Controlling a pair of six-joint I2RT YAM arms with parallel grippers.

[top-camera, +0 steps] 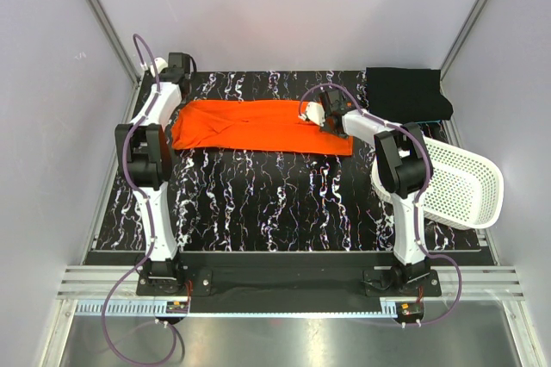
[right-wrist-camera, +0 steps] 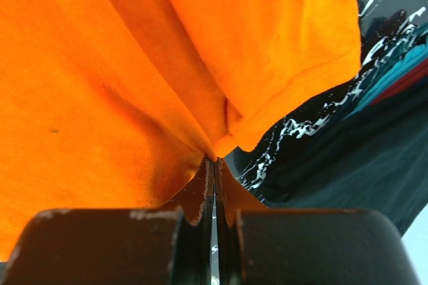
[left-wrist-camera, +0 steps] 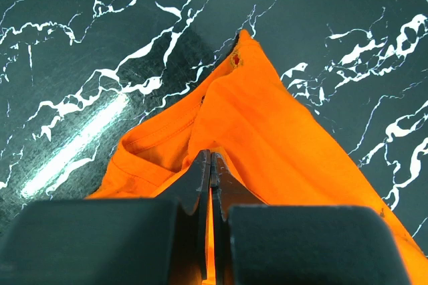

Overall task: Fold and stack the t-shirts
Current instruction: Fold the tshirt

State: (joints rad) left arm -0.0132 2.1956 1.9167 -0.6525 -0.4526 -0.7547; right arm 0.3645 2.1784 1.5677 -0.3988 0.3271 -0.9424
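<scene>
The orange t-shirt [top-camera: 258, 126] lies as a long folded strip across the far part of the table. My left gripper [top-camera: 176, 119] is shut on its left end; in the left wrist view the cloth [left-wrist-camera: 281, 138] is pinched between the closed fingers [left-wrist-camera: 200, 178]. My right gripper [top-camera: 325, 120] is shut on the shirt near its right end; in the right wrist view the fabric [right-wrist-camera: 134, 64] bunches into the closed fingertips [right-wrist-camera: 204, 178]. The black t-shirt [top-camera: 407, 93] lies folded at the far right corner and shows in the right wrist view [right-wrist-camera: 361, 164].
A white perforated basket [top-camera: 456, 186] hangs over the table's right edge next to the right arm. The table [top-camera: 275, 203] is black marble with white veins. Grey walls and aluminium posts enclose the back and sides.
</scene>
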